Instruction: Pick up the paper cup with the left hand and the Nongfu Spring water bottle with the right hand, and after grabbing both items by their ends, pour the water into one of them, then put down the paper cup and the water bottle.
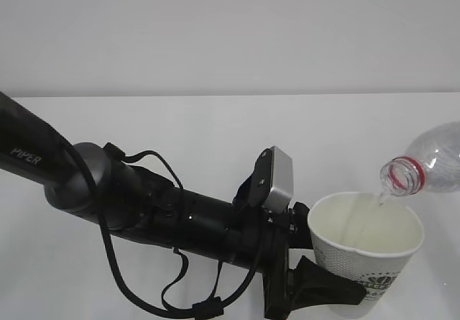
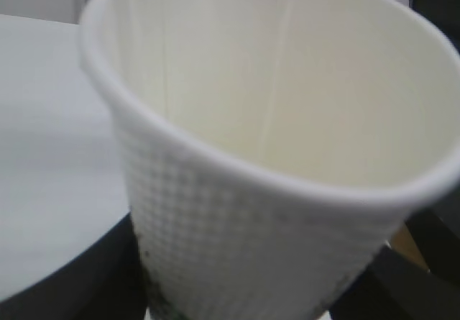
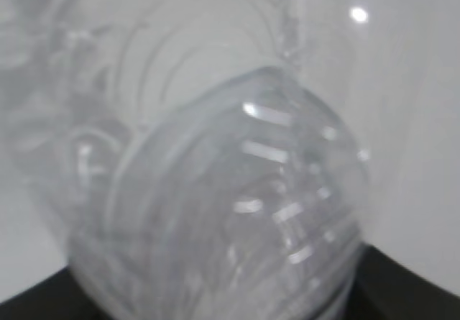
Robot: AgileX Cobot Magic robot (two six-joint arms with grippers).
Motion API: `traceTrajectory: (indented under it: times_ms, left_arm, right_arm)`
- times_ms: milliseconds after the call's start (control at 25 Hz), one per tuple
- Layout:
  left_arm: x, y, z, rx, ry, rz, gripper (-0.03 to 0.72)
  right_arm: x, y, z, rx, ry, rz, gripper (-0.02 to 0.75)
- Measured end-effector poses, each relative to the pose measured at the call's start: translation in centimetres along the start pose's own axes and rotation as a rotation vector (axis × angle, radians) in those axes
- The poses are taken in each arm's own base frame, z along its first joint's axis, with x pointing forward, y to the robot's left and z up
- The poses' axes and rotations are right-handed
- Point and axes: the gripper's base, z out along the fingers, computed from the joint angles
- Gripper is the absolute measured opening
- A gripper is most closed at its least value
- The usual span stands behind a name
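Observation:
The white paper cup (image 1: 366, 252) hangs upright at the lower right of the exterior view, with my left gripper (image 1: 320, 282) shut on its lower part. In the left wrist view the cup (image 2: 273, 154) fills the frame, with dark fingers (image 2: 65, 291) on both sides of its base. The clear Nongfu Spring water bottle (image 1: 435, 158) comes in from the right, tipped with its red-ringed mouth just over the cup's rim. A thin stream of water (image 1: 381, 198) falls into the cup. The right wrist view shows the ribbed bottle (image 3: 230, 212) held in my right gripper (image 3: 223, 314).
A white table (image 1: 180, 133) runs back to a plain white wall. My left arm (image 1: 108, 190), with loose black cables (image 1: 144, 295) and a silver-grey box (image 1: 277, 180), crosses the lower left of the exterior view. The right arm is outside that view.

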Motion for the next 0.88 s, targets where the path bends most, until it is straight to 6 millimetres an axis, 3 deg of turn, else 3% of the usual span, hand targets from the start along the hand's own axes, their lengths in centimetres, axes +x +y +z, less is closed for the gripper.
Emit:
traceTrajectory:
  times_ms: [880]
  left_arm:
    - [0.01,0.01,0.00,-0.001,0.001,0.000,0.486]
  right_arm:
    - [0.00,0.01,0.00,-0.001,0.000,-0.006,0.421]
